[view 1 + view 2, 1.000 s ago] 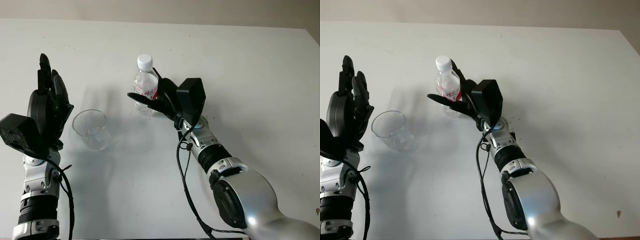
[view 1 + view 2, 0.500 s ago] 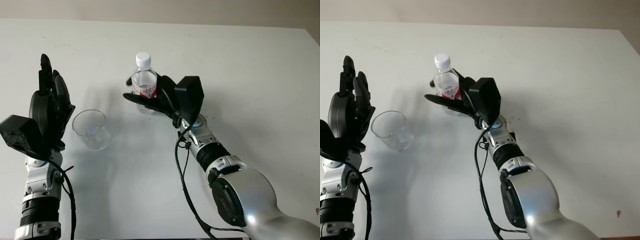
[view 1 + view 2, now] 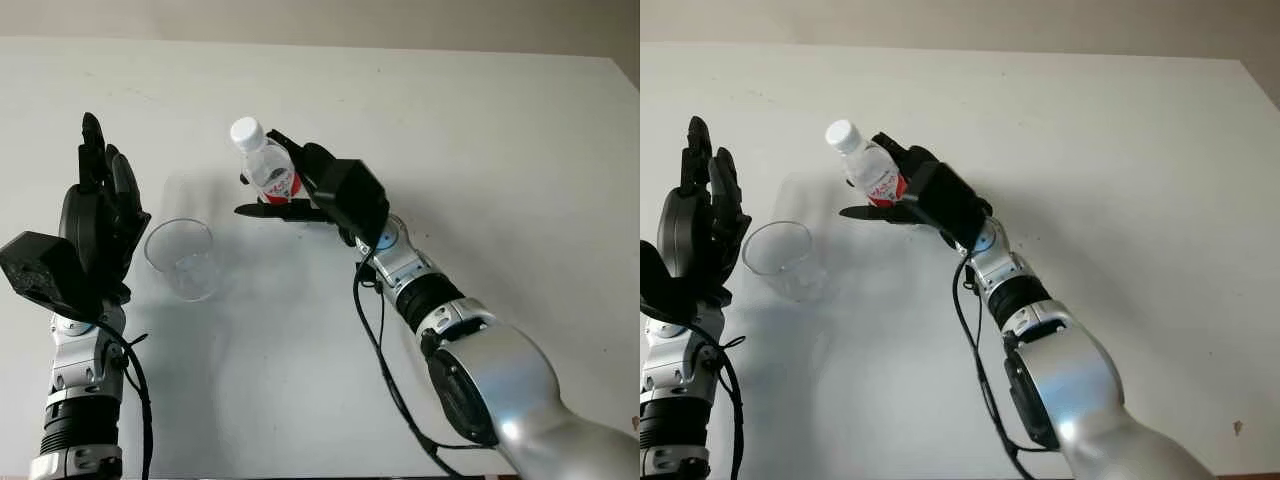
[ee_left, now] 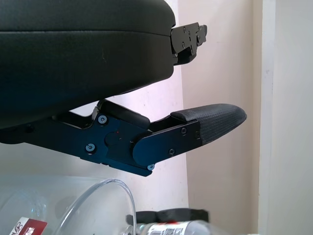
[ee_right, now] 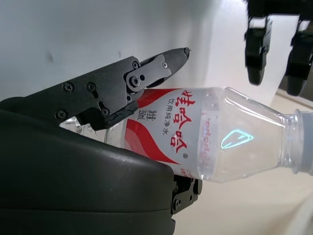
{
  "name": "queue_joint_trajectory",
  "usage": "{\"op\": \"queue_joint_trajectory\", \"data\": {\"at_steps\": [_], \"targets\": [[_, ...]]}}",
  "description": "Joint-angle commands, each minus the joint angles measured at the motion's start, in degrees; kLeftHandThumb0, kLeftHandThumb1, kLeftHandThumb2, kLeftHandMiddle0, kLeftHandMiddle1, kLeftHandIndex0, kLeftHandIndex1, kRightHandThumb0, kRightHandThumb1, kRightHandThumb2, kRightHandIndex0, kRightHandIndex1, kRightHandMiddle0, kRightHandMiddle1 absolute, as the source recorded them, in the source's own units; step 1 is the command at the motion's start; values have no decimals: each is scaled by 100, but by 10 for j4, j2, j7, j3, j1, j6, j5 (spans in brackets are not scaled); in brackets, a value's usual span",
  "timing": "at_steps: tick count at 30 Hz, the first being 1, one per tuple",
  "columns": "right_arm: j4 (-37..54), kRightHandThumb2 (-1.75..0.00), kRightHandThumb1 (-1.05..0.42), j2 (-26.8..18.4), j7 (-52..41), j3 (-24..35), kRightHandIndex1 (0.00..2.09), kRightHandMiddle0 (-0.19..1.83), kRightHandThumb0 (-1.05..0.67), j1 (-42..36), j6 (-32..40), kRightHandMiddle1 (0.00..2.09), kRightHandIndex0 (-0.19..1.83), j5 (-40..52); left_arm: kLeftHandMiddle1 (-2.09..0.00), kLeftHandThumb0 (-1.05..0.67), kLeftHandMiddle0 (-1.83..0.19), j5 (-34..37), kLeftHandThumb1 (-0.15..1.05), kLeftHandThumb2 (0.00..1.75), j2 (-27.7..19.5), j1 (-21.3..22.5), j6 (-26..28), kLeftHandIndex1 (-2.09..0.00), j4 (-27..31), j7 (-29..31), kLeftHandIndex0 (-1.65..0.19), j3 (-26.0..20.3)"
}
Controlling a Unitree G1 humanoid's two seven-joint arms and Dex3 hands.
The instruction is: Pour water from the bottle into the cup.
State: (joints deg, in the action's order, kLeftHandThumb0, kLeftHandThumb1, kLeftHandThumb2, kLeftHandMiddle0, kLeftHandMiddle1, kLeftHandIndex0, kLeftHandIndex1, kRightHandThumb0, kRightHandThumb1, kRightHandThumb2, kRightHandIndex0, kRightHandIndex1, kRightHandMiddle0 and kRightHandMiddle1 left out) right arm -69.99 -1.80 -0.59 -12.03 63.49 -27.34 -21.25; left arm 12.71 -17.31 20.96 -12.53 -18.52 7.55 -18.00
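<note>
A small clear water bottle [image 3: 268, 172] with a white cap and a red-and-white label hangs above the white table, tilted with its cap toward the cup. My right hand [image 3: 300, 190] is shut on the bottle [image 5: 205, 142] around its label. A clear plastic cup [image 3: 182, 258] stands upright on the table, left of the bottle and below its cap. My left hand [image 3: 95, 215] is open and raised, just left of the cup. The cup's rim [image 4: 105, 200] shows in the left wrist view.
The white table [image 3: 480, 150] stretches wide to the right and behind the bottle. A beige wall runs along the far edge. A shadow of my left hand and arm falls on the table near the cup.
My right hand has lifted the bottle off the table, carried it left toward the cup and tilted its cap leftward. The left hand and the cup have stayed in place.
</note>
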Motion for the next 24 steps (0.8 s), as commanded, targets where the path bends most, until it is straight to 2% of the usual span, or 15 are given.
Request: {"op": "queue_joint_trajectory", "data": {"at_steps": [1,6,10,16,19,22,24], "targets": [[2,-14,-105,-10,38,-25,209,76,-13,37,-18,209,95,-32,-1,-72,19,-3,105,72,-1,-1,-1,0,4,-2,19,-1],[-4,-11,-105,-24,144,-94,209,60,-13,83,-15,209,97,-127,0,-71,19,-4,105,76,-1,2,-4,0,-1,-6,19,-1],[-8,-6,-103,-28,202,-140,209,43,-12,106,-2,209,82,-182,-1,-71,19,-2,105,75,0,2,-4,0,-2,-7,19,-3],[-15,-6,-103,-33,278,-195,209,45,-15,128,-4,209,85,-245,-4,-70,19,-2,105,74,5,1,1,0,5,-14,19,0],[-16,-5,-102,-37,313,-220,209,34,-20,138,-3,207,85,-272,-2,-72,19,-1,105,74,4,-3,5,0,8,-8,19,2],[-19,-5,-96,-39,351,-240,209,41,-24,145,-1,159,66,-293,-2,-71,19,-3,105,74,5,-5,4,0,9,-8,19,3],[-21,-5,-96,-40,374,-250,209,44,-27,148,-3,145,71,-303,-1,-71,19,-4,105,75,5,-5,7,0,11,-10,19,3]]}}
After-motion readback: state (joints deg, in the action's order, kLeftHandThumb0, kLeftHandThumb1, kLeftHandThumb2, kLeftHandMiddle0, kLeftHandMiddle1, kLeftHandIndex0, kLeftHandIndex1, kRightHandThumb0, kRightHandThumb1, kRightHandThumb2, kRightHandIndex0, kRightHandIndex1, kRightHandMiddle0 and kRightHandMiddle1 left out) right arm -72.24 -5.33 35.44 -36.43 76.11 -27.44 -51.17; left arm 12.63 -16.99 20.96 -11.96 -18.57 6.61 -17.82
